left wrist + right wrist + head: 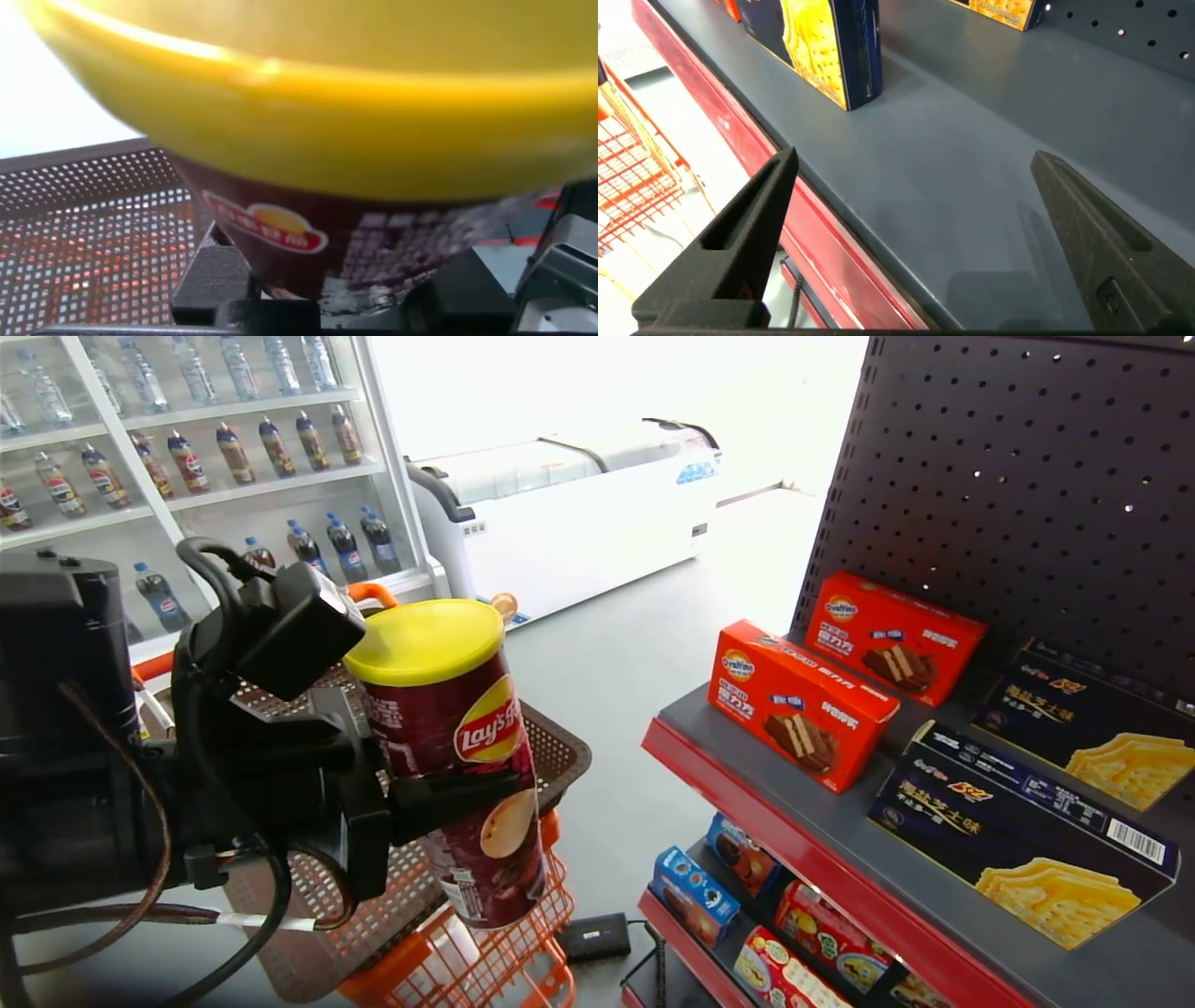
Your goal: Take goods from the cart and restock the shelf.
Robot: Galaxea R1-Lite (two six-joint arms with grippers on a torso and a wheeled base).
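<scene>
The left gripper is clamped around the middle of the can of crisps. The can's long axis is close to upright, with the yellow lid on top and the base tipped a little away from the arm. Straight below this gripper lies the brown cart basket, and the can's base shows past its rim, over the orange cart frame, apparently clear of the mesh. The shelf lies to the gripper's right, across a strip of open floor, so the coming move is likely a sideways carry that keeps the can standing. The first edge to clear is the red front lip, which sits about level with the can's lower half, so the base probably needs some lift. Beyond the lip a narrow bare band of deck runs in front of two orange boxes. The dark blue boxes lie farther right, and the pegboard closes the back. The right gripper is nearer the shelf, empty with its jaws spread wide, and hovers over a bare stretch of deck just inside the lip. That stretch looks like the roomiest landing spot, provided this arm gives way.
</scene>
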